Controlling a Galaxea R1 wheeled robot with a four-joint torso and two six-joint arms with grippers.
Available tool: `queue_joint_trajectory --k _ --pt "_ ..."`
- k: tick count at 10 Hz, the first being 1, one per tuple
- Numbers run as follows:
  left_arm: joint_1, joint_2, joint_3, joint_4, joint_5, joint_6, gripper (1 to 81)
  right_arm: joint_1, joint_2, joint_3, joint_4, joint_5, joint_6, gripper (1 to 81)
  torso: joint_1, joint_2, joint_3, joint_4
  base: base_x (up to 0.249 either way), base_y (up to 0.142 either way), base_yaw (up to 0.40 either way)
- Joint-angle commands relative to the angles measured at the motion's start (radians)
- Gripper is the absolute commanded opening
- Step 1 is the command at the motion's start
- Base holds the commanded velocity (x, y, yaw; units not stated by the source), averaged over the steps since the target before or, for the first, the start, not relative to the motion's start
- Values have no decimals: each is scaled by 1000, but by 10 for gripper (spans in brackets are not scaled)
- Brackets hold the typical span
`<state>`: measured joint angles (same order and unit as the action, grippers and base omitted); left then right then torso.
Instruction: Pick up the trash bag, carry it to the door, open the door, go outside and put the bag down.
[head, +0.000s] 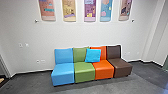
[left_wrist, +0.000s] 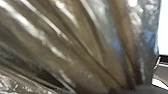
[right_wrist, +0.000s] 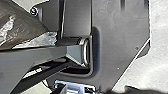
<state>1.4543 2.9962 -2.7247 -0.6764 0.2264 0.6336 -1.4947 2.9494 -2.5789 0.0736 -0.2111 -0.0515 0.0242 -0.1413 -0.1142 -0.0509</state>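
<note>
- Trash bag of thin, shiny, grey-brown plastic (left_wrist: 75, 42): close in front of the left wrist camera, its long pleats drawn together; a bulging part also shows in the right wrist view, near the robot's own dark base plate (right_wrist: 120, 37)
- Left gripper (left_wrist: 130, 89): how far open it is I cannot tell; the gathered pleats suggest that it has the bag, which would make this the carrying stage
- Right gripper (right_wrist: 137, 90): how far open it is, and whether it has hold of anything, I cannot tell either
- Slipping: slick, bunched plastic could slide out if the hold is shallow or the load swings when the robot brakes or turns
- Snagging: with the bag so near the base plate and the grey jointed bar (right_wrist: 42, 56), a fold could catch on an edge and tear as the arm moves
- Bumping: a row of blue, green, orange and brown padded seats (head: 84, 71) stands ahead along the white wall (head: 82, 33); turning too late or too close could brush the bag against them
</note>
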Motion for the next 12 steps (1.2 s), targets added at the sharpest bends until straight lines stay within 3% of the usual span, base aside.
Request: queue_joint_trajectory --k 1,7,9,12 --pt "-54 0 2 1 85 9 10 56 22 -25 -3 -71 -2 811 0 0 0 0 0 0 0" --pt "-54 0 2 7 88 14 10 56 49 -58 -9 -71 -2 811 0 0 0 0 0 0 0" --pt "-54 3 2 35 90 11 10 55 47 -58 -9 -71 -4 811 0 0 0 0 0 0 0" --pt "-54 3 2 34 99 9 10 56 49 -59 -9 -70 -4 811 0 0 0 0 0 0 -157"
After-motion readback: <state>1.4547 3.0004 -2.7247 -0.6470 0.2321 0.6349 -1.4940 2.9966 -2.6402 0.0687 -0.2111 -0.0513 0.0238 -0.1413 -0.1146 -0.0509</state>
